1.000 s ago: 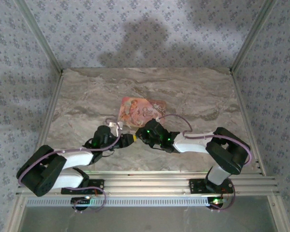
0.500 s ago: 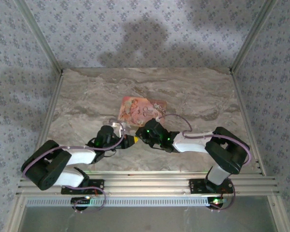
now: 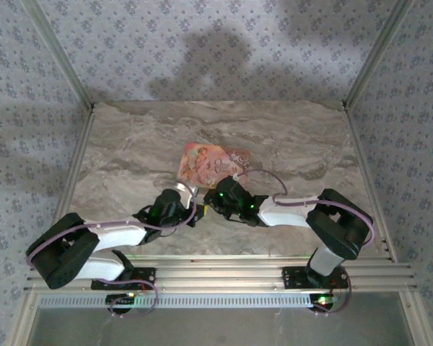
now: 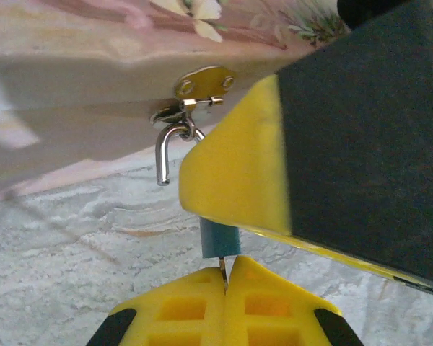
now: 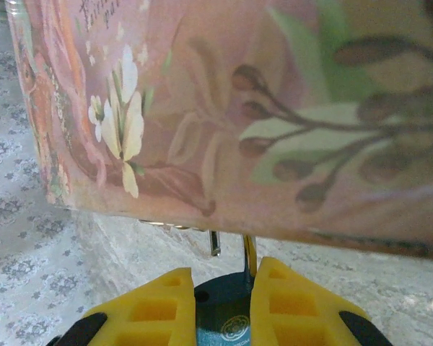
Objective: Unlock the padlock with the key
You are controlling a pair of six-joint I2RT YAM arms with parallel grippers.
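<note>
tiny dark padlock (image 5: 224, 311) hangs at the six o'clock edge of the pink box (image 5: 274, 108), pinched by the right gripper (image 5: 224, 277). left gripper (image 4: 224, 277) nips a thin key (image 4: 221, 263) beneath it. likely light, rigid, slippery; hold its flat sides.

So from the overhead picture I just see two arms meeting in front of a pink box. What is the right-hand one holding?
Observer: The right gripper clamps a small dark blue padlock just below the box.
Operator: And the left one?
Observer: The left gripper is pinched shut on a thin metal strip, apparently the key, pointing up into the padlock's underside.
Operator: Is the lock attached to the box?
Observer: Yes, its silver hook hangs from a small gold clasp on the box. One end of the hook hangs free.
</note>
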